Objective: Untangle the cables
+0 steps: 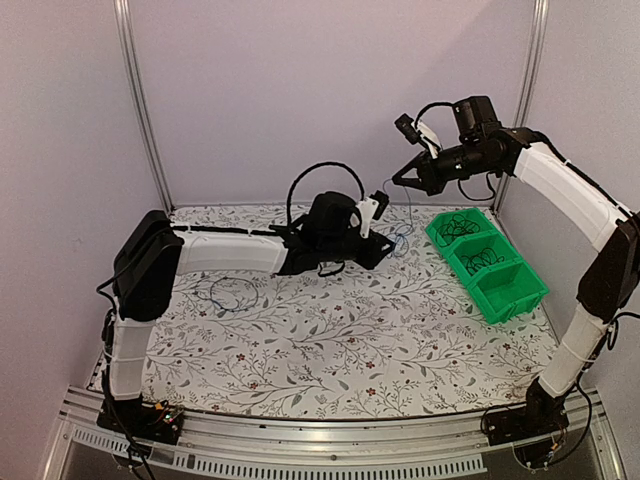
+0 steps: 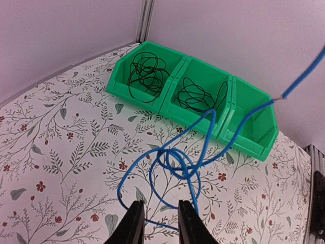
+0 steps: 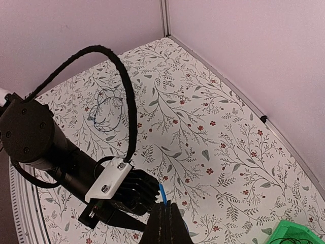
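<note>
A blue cable (image 2: 185, 162) hangs above the floral table in a loose knot of loops. One strand rises up to the right, out of the left wrist view. My left gripper (image 2: 158, 206) is open well above the table, its fingers (image 2: 134, 223) either side of a low strand of the blue cable. My right gripper (image 3: 163, 209) is raised high and shut on the blue cable's end (image 3: 162, 192). From the top view, the right gripper (image 1: 395, 180) hangs above the left gripper (image 1: 385, 240). Another thin dark tangle (image 1: 230, 293) lies at the table's left and also shows in the right wrist view (image 3: 106, 109).
A green three-compartment bin (image 1: 510, 300) stands at the right. Black cable coils fill two compartments (image 2: 147, 71) (image 2: 198, 94). The third compartment (image 2: 254, 114) holds nothing. Walls close in at the back and right. The left arm's thick black cable loop (image 3: 124, 86) arcs over its wrist.
</note>
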Controlling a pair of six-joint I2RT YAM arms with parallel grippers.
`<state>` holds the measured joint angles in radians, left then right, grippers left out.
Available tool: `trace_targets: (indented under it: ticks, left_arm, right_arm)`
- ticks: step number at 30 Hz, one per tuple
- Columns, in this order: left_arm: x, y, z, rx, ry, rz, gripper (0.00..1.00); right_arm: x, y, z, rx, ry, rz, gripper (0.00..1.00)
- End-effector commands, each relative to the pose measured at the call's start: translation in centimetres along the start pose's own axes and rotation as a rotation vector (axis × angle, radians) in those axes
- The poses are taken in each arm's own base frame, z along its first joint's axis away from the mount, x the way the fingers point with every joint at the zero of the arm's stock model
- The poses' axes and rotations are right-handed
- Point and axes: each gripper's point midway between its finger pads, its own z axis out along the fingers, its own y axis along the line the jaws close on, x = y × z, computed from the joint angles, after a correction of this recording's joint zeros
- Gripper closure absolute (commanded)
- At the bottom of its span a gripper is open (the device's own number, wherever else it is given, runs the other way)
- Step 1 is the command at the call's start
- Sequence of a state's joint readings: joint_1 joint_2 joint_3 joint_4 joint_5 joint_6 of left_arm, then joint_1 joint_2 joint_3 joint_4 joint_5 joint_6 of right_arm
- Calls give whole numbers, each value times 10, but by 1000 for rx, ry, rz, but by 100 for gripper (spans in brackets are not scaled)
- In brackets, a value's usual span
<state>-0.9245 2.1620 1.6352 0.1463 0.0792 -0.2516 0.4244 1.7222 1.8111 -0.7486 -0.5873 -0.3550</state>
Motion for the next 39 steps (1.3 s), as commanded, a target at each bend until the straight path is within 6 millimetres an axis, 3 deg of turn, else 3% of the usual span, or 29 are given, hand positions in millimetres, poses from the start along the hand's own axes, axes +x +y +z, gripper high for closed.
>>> trace_targets:
  ticks: [1,6,12,18,23,27,35,39]
  left_arm:
    - [3,2,4,16,-6,-21,80]
    - [10,12,10,5,6,-58,76]
    - [21,45,20,-95,30,-161,64]
    - [28,73,31,-112,34,-277,60]
    - [22,70,38,-12,-1,-329,60]
    - [18,58,27,74,-38,-337,60]
    - [28,65,-13,77,-43,-433,57]
    - [18,50,-32,184,-97,-461,52]
  right_arm:
    - [-8,5,-1,-23,-17,-2,100]
    - [-12,8,-3,-34,-27,0,100]
    - [-14,11,-5,-45,-32,1,100]
    - [-16,15,-7,-63,-43,4,100]
    - [-15,15,-6,-67,-40,7,100]
    - [-14,15,-6,-60,-35,4,100]
    - [-10,13,-5,-54,-28,0,100]
    - [-8,13,-2,-59,-24,1,100]
